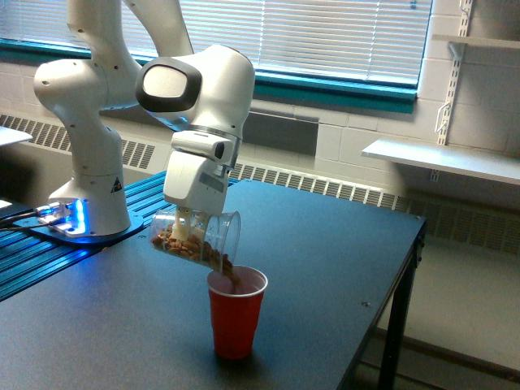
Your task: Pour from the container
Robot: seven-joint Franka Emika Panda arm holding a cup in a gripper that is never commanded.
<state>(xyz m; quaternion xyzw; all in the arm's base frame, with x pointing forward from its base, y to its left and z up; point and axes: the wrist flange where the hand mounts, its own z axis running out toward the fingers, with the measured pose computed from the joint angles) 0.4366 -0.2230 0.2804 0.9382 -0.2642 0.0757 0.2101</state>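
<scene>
Over the red cup (236, 313), the bent arm's end effector (190, 225) grips the container (197, 240) tipped rim-down.

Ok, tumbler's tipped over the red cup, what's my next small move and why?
Probably tip the clear tumbler a little further. Its rim sits over the red cup and brown pieces are at the lip, but many remain near its base. The gripper is shut on the tumbler, so keep position and only rotate.

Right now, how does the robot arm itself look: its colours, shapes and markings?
The arm has glossy white, rounded segments. One joint cap is grey with a black rim. The boxy white end effector has a small dark panel. The base glows blue and bears a small triangular warning sticker.
</scene>
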